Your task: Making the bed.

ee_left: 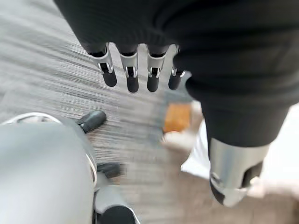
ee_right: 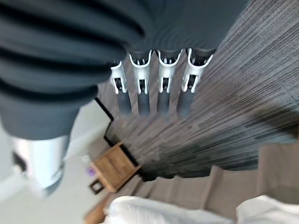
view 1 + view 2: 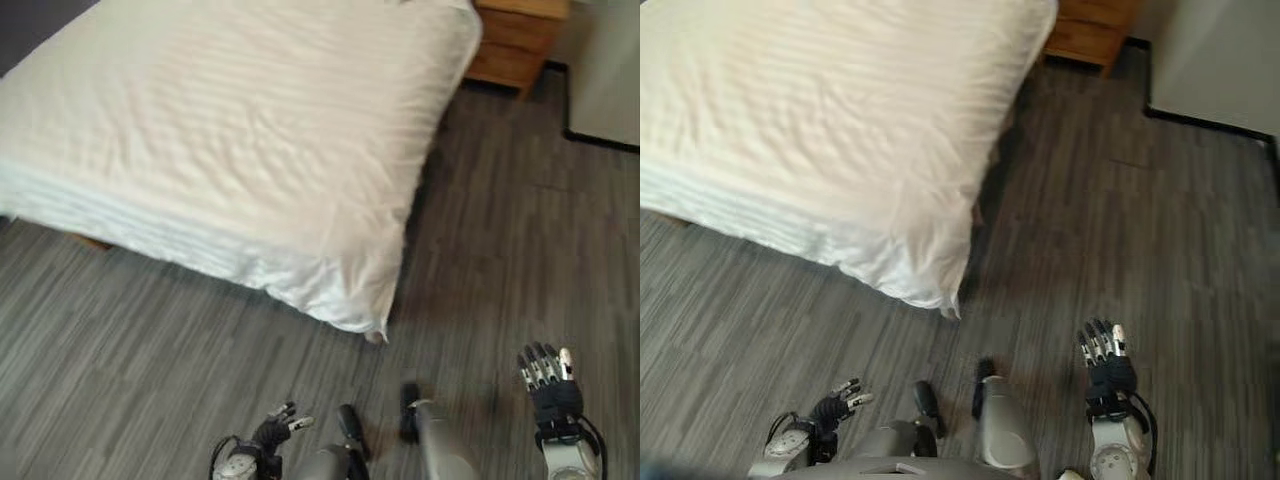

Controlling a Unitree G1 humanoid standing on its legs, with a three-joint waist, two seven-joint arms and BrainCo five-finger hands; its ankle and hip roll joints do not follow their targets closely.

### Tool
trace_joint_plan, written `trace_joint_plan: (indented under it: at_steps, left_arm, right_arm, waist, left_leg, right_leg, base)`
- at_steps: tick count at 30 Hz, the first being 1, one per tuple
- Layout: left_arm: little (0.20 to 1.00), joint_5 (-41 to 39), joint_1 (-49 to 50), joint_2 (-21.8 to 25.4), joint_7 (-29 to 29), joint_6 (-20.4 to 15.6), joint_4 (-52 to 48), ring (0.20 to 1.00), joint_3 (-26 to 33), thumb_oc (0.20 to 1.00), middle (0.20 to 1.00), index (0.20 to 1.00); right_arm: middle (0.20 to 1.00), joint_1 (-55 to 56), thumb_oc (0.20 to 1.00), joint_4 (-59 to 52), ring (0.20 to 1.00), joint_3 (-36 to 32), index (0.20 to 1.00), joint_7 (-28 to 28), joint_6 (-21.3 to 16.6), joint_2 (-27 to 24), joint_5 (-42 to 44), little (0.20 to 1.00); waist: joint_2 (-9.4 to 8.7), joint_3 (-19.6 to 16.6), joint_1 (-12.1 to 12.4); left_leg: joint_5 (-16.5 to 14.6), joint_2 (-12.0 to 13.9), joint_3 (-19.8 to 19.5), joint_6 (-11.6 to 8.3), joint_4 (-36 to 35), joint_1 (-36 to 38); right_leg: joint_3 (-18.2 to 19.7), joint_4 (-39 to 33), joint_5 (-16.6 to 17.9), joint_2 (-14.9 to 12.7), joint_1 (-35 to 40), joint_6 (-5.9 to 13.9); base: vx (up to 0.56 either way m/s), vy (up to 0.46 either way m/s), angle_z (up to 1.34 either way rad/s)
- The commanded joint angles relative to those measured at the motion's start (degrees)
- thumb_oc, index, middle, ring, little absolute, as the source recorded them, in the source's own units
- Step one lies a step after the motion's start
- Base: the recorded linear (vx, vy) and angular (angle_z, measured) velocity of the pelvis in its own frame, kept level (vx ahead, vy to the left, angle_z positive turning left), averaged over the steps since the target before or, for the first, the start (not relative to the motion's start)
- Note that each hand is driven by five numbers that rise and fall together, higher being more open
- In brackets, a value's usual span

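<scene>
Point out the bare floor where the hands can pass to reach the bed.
Grey plank floor lies bare between the duvet's hanging near edge and both open hands, left hand and right hand. A wider bare strip runs along the bed's side. It narrows by the wooden nightstand at the wall.

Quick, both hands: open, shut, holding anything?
Left hand: open, holding nothing, low over the floor.
Right hand: open, fingers straight, holding nothing, clear of the bed.
</scene>
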Motion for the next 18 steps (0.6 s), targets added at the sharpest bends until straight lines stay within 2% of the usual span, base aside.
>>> trace_joint_plan:
  at_steps: [1,2,3,4,5,6,7,8,9,11,12,13,14,17,18]
  left_arm:
    - [1.0,-3.4,-0.7,1.3,0.5,0.5,5.8,1.0,5.6,1.0,1.0,1.0]
    - [1.0,-4.8,-1.5,1.3,1.0,1.0,9.1,1.0,8.1,1.0,1.0,1.0]
    - [1.0,-5.8,-1.4,1.1,1.4,1.2,10.9,1.0,10.0,1.0,1.0,1.0]
    - [1.0,-5.8,-1.4,1.1,1.4,1.2,10.9,1.0,10.0,1.0,1.0,1.0]
    - [1.0,-6.0,-1.0,0.9,2.3,1.2,13.6,1.0,12.4,1.0,1.0,1.0]
    - [1.0,-6.6,-1.3,-0.7,4.0,0.4,15.8,1.0,13.7,1.0,1.0,1.0]
    - [1.0,-6.9,-1.3,-1.3,5.1,0.6,17.1,1.0,14.7,1.0,1.0,1.0]
    - [1.0,-4.9,-1.1,-1.5,6.1,0.6,18.6,1.0,15.4,1.0,1.0,1.0]
    - [1.0,-4.9,-1.1,-1.5,6.1,0.6,18.6,1.0,15.4,1.0,1.0,1.0]
    - [1.0,-4.4,-0.9,-1.5,5.9,0.8,17.3,1.0,15.7,1.0,1.0,1.0]
    - [1.0,-4.3,-1.0,-2.0,6.0,1.0,17.0,1.0,15.4,1.0,1.0,1.0]
    - [1.0,-3.0,-1.4,-3.7,6.5,1.0,17.9,1.0,14.3,1.0,1.0,1.0]
    - [1.0,-3.0,-1.4,-3.7,6.5,1.0,17.9,1.0,14.3,1.0,1.0,1.0]
    - [1.0,0.1,-2.2,-5.4,6.6,1.2,17.3,1.0,10.4,1.0,1.0,1.0]
    - [1.0,6.9,-5.5,-4.2,14.7,2.4,21.6,1.0,12.7,1.0,1.0,1.0]
  right_arm:
    - [1.0,-6.4,1.0,-7.1,1.0,-1.2,1.0,1.0,-3.2,-2.1,0.9,1.0]
    - [1.0,-6.7,1.0,-7.2,1.0,-0.1,1.0,1.3,-3.6,-2.0,2.1,1.0]
    - [1.0,-6.9,1.0,-7.2,1.0,0.6,1.0,1.4,-3.5,-2.2,2.3,1.0]
    - [1.0,-6.9,1.0,-7.2,1.0,0.6,1.0,1.4,-3.5,-2.1,2.3,1.0]
    - [1.0,-6.4,1.0,-7.1,1.0,2.1,1.0,1.4,-3.2,-2.6,0.9,1.0]
    - [1.0,-6.1,1.0,-5.6,1.0,4.4,1.0,1.0,-2.2,-3.8,-1.2,1.0]
    - [1.0,-5.7,1.0,-4.6,1.0,4.2,1.0,0.7,-1.3,-4.0,-1.7,1.0]
    - [1.0,-3.0,1.0,-1.9,1.0,2.8,1.0,-1.6,-0.9,-3.8,-6.1,1.0]
    - [1.0,-3.0,1.0,-1.9,1.0,2.8,1.0,-1.6,-0.9,-3.8,-6.1,1.0]
    - [1.0,0.2,1.0,-1.7,1.0,1.5,1.0,-7.2,-0.9,-5.5,-21.0,1.0]
    - [1.0,1.4,1.0,-3.2,1.0,0.9,1.0,-9.4,-1.4,-6.0,-26.7,1.0]
    - [1.0,3.2,1.0,-3.6,1.0,-0.7,1.0,-12.6,-0.8,-4.4,-30.6,1.0]
    - [1.0,3.2,1.0,-3.6,1.0,-0.7,1.0,-12.6,-0.8,-4.4,-30.6,1.0]
    - [1.0,4.3,1.0,-3.3,1.0,-1.3,1.0,-14.1,-1.1,-1.5,-31.2,1.0]
    - [1.0,0.4,1.0,-8.8,1.0,0.3,1.0,-17.0,-5.2,-4.5,-30.0,1.0]
  waist:
    - [-0.44,-0.6,4.4]
    - [-1.68,-1.3,5.4]
    - [-2.64,-1.3,5.6]
    - [-2.68,-1.4,5.6]
    - [-3.64,-1.1,5.9]
    - [-4.2,0.4,9.1]
    - [-4.44,0.6,9.6]
    - [-5.22,-0.1,9.1]
    - [-5.23,-0.2,9.1]
    - [-5.07,-1.6,8.5]
    - [-4.44,-2.3,8.2]
    - [-2.99,-3.9,6.4]
    - [-3.01,-3.9,6.4]
    - [-1.37,-4.9,3.8]
    - [-3.78,-3.4,6.6]
  left_leg:
    - [-2.1,-0.2,-3.0,-5.93,0.7,0.7]
    - [-1.0,1.6,0.1,-7.94,2.8,-2.4]
    - [-0.2,2.9,0.8,-9.11,5.4,-4.4]
    - [-0.3,3.0,0.9,-9.16,5.7,-4.6]
    - [0.6,4.8,0.4,-10.26,9.2,-5.8]
    - [1.5,1.6,-15.5,-9.19,14.1,-7.4]
    - [-0.6,0.3,-19.8,-8.55,16.0,-7.1]
    - [-2.2,-0.3,-21.3,-8.56,16.8,-5.8]
    - [-2.2,-0.3,-21.4,-8.55,16.8,-5.9]
    - [-3.3,-2.3,-23.0,-7.86,13.3,-3.6]
    - [-3.3,-3.0,-23.6,-7.36,9.9,-2.3]
    - [-1.9,-3.5,-23.2,-6.28,0.2,2.6]
    - [-1.8,-3.6,-23.2,-6.28,0.1,2.6]
    - [-1.1,-3.9,-23.8,-5.27,-1.6,4.2]
    - [0.8,-1.2,-19.0,-5.78,3.0,-0.2]
  right_leg:
    - [-6.0,-32.0,0.4,4.6,17.1,-1.14]
    - [-5.6,-40.4,-0.6,6.9,18.9,-1.74]
    - [-4.1,-43.6,-0.3,7.8,18.8,-2.55]
    - [-4.0,-43.8,-0.2,7.9,18.8,-2.66]
    - [-2.0,-46.3,-0.1,9.1,19.4,-3.3]
    - [2.6,-45.9,0.3,9.8,19.0,-3.89]
    - [4.5,-46.1,1.0,9.7,19.0,-3.89]
    - [6.8,-48.0,2.6,9.7,19.2,-3.69]
    - [6.7,-48.1,2.7,9.7,19.2,-3.7]
    - [9.0,-48.5,4.0,10.2,18.4,-3.17]
    - [9.3,-48.3,4.3,10.6,18.0,-3.08]
    - [9.9,-48.1,4.3,11.5,17.9,-2.73]
    - [9.9,-48.2,4.4,11.5,17.9,-2.74]
    - [11.3,-45.8,3.8,11.8,17.4,-2.7]
    - [10.6,-49.3,2.8,10.5,23.3,-3.37]
  base:
    - [-0.33,-0.573,-1.94]
    - [-0.4,-0.606,-1.12]
    - [-0.27,-0.395,-0.45]
    - [-0.22,-0.386,-0.42]
    - [-0.25,-0.364,-1.09]
    - [-0.28,-0.415,-2.11]
    - [-0.24,-0.342,-2.62]
    - [-0.1,-0.199,-2.54]
    - [-0.1,-0.185,-1.7]
    - [-0.05,-0.07,-0.63]
    - [-0.07,-0.002,-0.42]
    - [-0.05,0.019,-0.39]
    - [-0.04,0.05,-0.4]
    - [-0.06,0.057,-0.33]
    - [-0.13,-0.056,-0.22]
